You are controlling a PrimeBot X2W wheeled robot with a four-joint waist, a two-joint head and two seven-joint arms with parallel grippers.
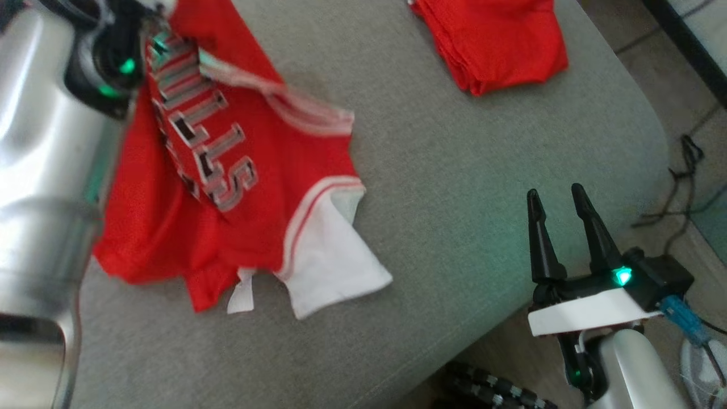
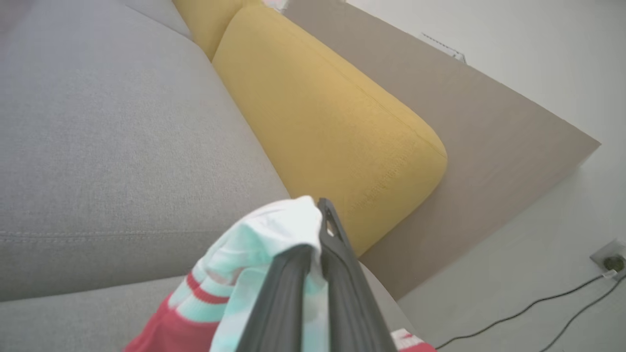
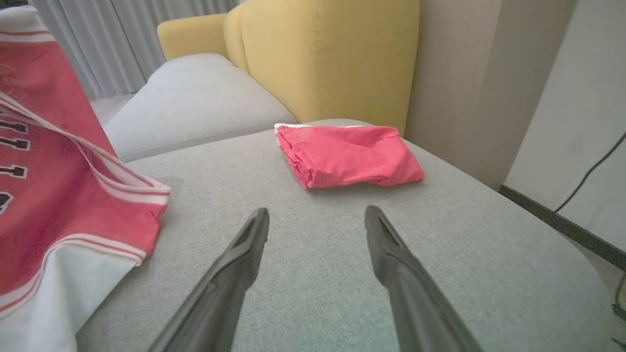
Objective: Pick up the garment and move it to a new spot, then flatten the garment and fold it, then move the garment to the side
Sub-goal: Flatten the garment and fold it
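Stretching under jersey [image 1: 267, 221], grey cushion [image 1: 454, 187], yellow backrest [image 3: 332, 58]

Home living room; grey sofa [image 3: 489, 234], yellow backrest [image 3: 332, 58], curtains [image 3: 98, 29].

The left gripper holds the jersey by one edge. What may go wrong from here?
1. The left gripper pinches only a narrow white edge of the jersey, so the cloth may slip out.
2. The jersey hangs bunched and may land crumpled on the cushion.
3. The folded red garment lies nearby; a wide swing may disturb it.
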